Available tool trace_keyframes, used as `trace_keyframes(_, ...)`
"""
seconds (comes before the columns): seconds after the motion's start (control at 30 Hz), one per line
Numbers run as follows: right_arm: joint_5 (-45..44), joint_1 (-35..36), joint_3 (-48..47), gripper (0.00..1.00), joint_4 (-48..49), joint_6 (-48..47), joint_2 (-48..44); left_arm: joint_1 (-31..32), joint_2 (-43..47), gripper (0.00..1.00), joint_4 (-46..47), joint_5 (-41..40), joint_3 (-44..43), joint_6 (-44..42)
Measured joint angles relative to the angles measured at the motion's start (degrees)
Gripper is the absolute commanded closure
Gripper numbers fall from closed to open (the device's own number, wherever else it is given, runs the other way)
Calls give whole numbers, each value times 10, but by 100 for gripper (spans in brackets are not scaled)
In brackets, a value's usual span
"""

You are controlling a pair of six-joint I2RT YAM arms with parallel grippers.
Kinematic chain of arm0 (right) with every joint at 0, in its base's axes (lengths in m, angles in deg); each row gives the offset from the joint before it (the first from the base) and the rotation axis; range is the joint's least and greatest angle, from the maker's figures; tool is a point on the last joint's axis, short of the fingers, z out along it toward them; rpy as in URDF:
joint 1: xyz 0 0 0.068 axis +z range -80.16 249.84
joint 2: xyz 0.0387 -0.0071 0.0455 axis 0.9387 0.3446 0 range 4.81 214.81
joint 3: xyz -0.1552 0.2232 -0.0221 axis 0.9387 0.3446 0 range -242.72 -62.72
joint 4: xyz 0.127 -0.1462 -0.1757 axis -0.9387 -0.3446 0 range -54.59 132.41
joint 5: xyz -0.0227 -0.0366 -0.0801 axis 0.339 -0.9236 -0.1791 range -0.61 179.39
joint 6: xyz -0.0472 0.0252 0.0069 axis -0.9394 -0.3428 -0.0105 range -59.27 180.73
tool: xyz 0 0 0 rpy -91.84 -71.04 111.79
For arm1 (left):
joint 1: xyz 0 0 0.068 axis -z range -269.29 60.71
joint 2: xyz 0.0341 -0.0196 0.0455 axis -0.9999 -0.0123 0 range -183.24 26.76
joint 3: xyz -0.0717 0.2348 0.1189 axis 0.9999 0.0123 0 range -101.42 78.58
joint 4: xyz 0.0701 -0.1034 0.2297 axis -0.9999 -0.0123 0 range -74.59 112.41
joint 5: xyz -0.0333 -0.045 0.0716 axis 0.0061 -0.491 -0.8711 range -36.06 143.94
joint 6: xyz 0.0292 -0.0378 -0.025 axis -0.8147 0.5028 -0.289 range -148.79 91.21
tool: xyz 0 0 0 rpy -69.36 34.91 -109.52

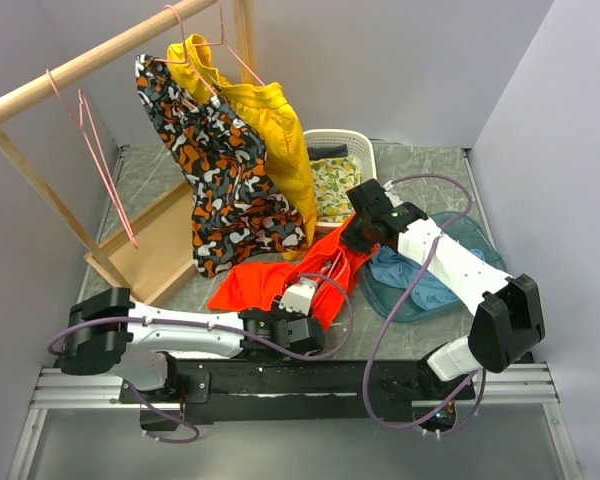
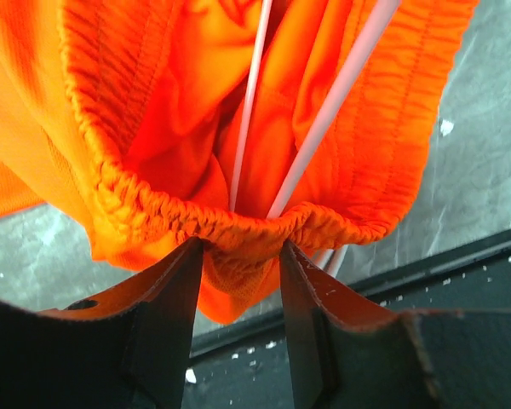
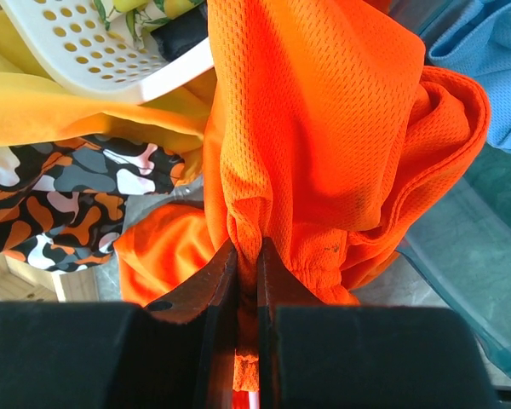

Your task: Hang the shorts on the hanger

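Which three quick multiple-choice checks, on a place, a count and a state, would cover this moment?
1. The white perforated plastic basket sits: A at the arm bases; B beyond the plain orange-red fabric shorts; C on the floor.
2. Garments hanging from the wooden rail: A none; B four; C two.
3. The right gripper is: A shut on the shorts; B open; C holding the basket.
B, farther from the arms in the top view; C, yellow fabric shorts and camouflage-patterned shorts; A, its fingers pinch orange mesh.

orange-red shorts (image 1: 265,283), yellow shorts (image 1: 275,130), orange-black-white camouflage shorts (image 1: 225,190)
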State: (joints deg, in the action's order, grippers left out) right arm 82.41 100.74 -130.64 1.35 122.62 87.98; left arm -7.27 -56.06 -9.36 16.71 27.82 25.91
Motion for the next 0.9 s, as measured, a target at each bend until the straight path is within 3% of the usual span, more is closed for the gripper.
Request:
trace_keyframes(0.1,0,0,0,100,3,0,0,0,-6,54,15,-16,0,-7)
trace_keyframes(0.27,4,2,1,100,14,0,0,0,-6,45,60,-39,2,-23)
trace_keyframes(0.6,6,9,4,100,22,-4,0,0,-12,56,146,-56,42,-35)
trace_keyframes(0.7,6,12,4,100,24,-9,0,1,-8,68,172,-59,65,-28)
trace_keyframes(0.8,5,19,4,100,25,-13,0,1,-1,95,177,-60,75,-23)
trace_keyframes(0.9,5,27,4,100,38,-11,0,5,7,99,185,-48,76,-28)
